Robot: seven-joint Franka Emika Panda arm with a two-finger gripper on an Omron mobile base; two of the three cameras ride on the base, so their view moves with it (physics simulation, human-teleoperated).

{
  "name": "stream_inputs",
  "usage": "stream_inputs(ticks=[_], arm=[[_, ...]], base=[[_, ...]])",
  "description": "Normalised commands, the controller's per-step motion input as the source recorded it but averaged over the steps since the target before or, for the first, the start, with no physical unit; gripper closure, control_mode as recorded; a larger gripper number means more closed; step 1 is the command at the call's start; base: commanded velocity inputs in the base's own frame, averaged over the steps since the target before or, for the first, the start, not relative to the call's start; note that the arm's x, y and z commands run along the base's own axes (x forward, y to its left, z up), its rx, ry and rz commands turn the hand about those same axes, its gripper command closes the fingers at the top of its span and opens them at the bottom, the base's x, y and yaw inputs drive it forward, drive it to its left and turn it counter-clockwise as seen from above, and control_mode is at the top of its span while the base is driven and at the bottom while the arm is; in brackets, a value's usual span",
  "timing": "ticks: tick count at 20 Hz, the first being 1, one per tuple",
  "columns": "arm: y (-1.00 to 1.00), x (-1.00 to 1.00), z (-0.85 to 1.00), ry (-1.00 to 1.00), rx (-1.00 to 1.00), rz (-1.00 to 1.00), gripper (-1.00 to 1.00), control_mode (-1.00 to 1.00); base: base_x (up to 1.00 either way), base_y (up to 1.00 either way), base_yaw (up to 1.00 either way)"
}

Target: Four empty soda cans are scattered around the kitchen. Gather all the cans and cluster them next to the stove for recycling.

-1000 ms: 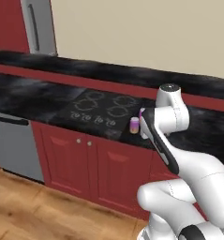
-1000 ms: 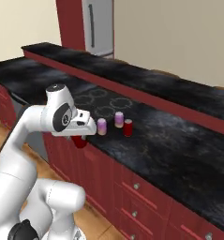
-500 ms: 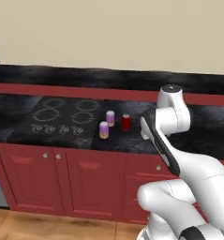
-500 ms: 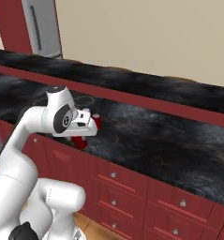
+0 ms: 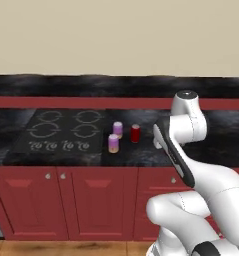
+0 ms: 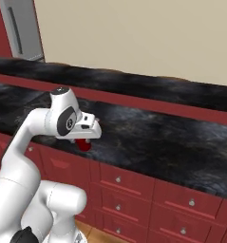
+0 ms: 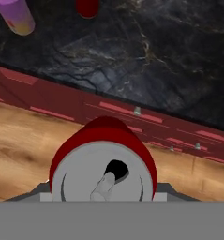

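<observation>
A red soda can (image 7: 104,157) with a silver top sits close up in the hand view, with my gripper (image 6: 85,141) shut on it. The held can (image 6: 84,145) hangs at the counter's front edge, over the cabinets. On the counter just right of the black stove (image 5: 61,131) stand two purple soda cans (image 5: 113,143) (image 5: 118,129) and one red soda can (image 5: 135,133), close together. The hand view catches one purple can (image 7: 15,16) and the standing red can (image 7: 87,6) at its top, ahead of the held can.
A raised red-trimmed ledge (image 5: 91,102) runs along the back of the black marbled counter (image 6: 172,147). Dark red cabinet doors and drawers (image 6: 134,190) lie below, over the wood floor (image 7: 24,145). A steel fridge (image 6: 20,28) stands far left.
The whole picture has shifted as the base drove: the stove and standing cans now sit left of the arm. The gripper keeps the red can in the same pose.
</observation>
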Motion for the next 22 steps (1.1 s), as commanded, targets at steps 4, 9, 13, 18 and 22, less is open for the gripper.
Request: stream_inputs(ticks=[4, 9, 13, 18, 22], arm=[[0.0, 0.0, 0.0, 0.0, 0.0, 0.0, 1.0, 1.0], [0.0, 0.0, 0.0, 0.0, 0.0, 0.0, 1.0, 1.0], [0.0, 0.0, 0.0, 0.0, 0.0, 0.0, 1.0, 1.0], [0.0, 0.0, 0.0, 0.0, 0.0, 0.0, 1.0, 1.0], [0.03, 0.24, -0.09, 0.03, 0.0, -0.03, 1.0, -1.0]], base=[[0.17, 0.51, -0.09], [0.34, 0.46, -0.09], [0.39, 0.33, -0.09], [0.3, 0.16, -0.05], [0.18, 0.04, -0.03]])
